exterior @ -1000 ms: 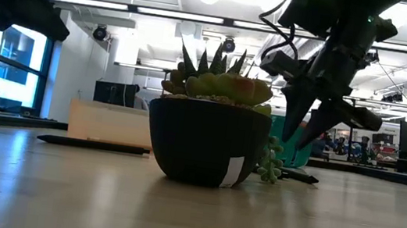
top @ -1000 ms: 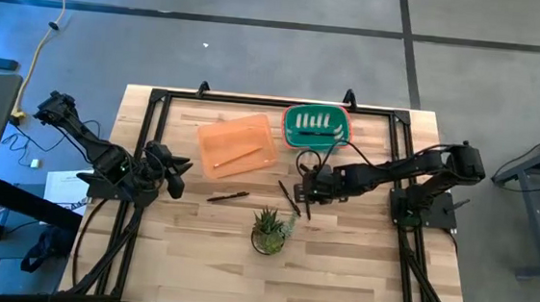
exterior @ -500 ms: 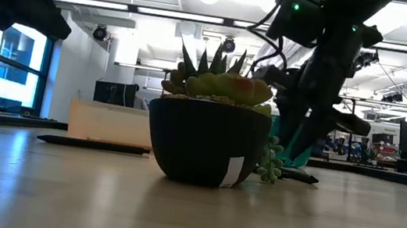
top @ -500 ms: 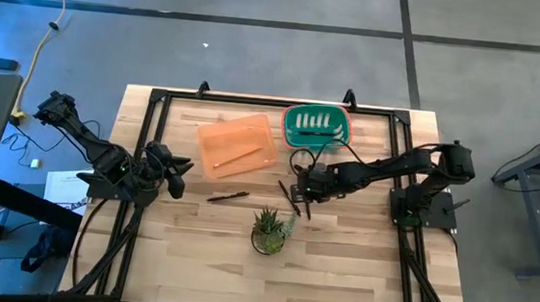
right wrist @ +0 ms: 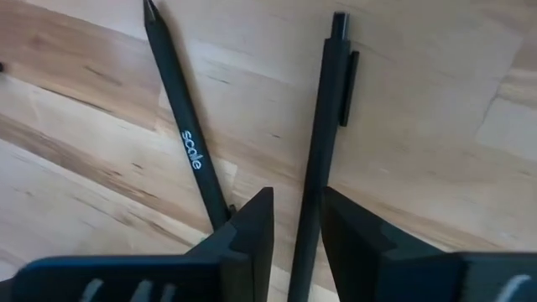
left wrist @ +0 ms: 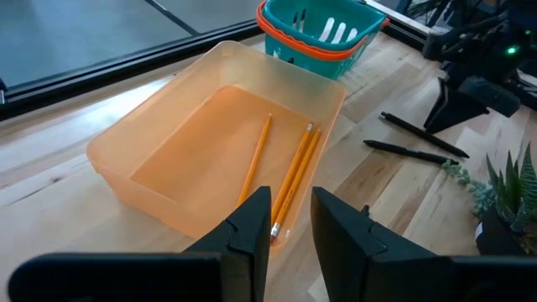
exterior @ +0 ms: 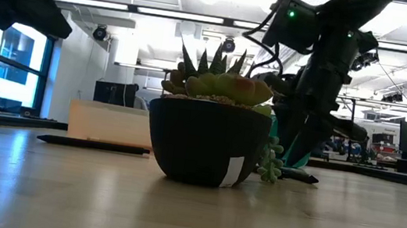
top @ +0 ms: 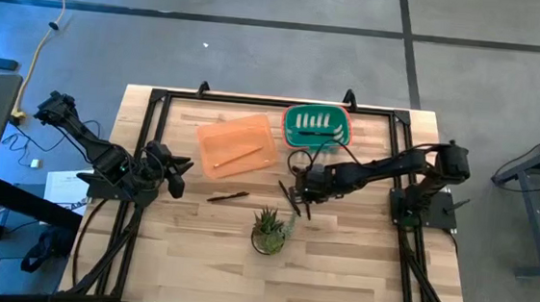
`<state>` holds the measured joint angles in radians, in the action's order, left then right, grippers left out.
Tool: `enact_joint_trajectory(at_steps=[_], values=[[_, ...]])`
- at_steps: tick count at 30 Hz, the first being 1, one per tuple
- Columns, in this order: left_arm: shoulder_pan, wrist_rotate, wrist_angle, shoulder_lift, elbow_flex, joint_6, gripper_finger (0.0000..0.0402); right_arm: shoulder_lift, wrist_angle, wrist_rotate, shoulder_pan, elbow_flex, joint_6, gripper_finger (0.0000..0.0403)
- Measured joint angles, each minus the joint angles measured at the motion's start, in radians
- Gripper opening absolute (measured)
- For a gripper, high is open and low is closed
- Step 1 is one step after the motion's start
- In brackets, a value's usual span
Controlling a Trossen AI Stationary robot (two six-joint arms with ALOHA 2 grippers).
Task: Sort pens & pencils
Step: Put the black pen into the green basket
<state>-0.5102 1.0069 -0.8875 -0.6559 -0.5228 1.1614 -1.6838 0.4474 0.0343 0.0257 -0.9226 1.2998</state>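
Two dark pens point(top: 288, 195) lie side by side on the table on the near side of the basket, and a third pen point(top: 228, 196) lies farther left. My right gripper point(top: 297, 198) is low over the pair, open narrowly. In the right wrist view its fingers point(right wrist: 298, 195) stand on either side of the clip pen point(right wrist: 325, 126), with the other pen point(right wrist: 189, 143) beside them. Three orange pencils point(left wrist: 294, 164) lie flat in the orange tray point(left wrist: 151, 109). My left gripper point(top: 179, 175) waits at the table's left, open by a narrow gap point(left wrist: 291, 197). My right gripper comes down from above with its fingers lengthwise astride the clip pen's barrel point(right wrist: 309, 201). One finger point(right wrist: 336, 218) is close against the barrel; I cannot tell whether it touches. The pen lies flat on the table.
A potted succulent point(top: 269, 230) stands just near-side of the pens and fills the middle of the low view point(exterior: 200, 141). A green basket point(top: 318, 109) with white pieces in it sits at the far edge, right of the orange tray point(top: 215, 132). Bare wood lies along the near side.
My right gripper has moved slightly toward the table's left and come down over the two pens. In the low view its fingers stand closer together than a second ago. The pens and pencils have stayed where they were.
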Motion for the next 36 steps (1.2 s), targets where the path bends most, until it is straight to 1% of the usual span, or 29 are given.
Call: enact_joint_trajectory(at_steps=[4,14,18,25,36], values=[[0.0,0.0,0.002,0.0,0.0,0.0,0.0076,-0.013,-0.001,-0.014,0.0,0.0,0.0,0.0098],[0.0,0.0,0.002,0.0,0.0,0.0,0.0076,-0.024,0.018,-0.021,-0.002,0.0,-0.005,0.0098],[0.0,0.001,0.002,0.0,0.0,0.0,0.0076,-0.043,-0.009,-0.032,-0.002,0.0,-0.011,0.0098],[0.0,0.006,0.005,0.0,0.0,0.0,0.0076,-0.052,-0.008,-0.046,-0.01,-0.002,-0.018,0.0098],[0.0,0.007,0.004,-0.001,0.0,0.0,0.0076,-0.054,0.064,-0.046,-0.015,-0.005,-0.022,0.0098]])
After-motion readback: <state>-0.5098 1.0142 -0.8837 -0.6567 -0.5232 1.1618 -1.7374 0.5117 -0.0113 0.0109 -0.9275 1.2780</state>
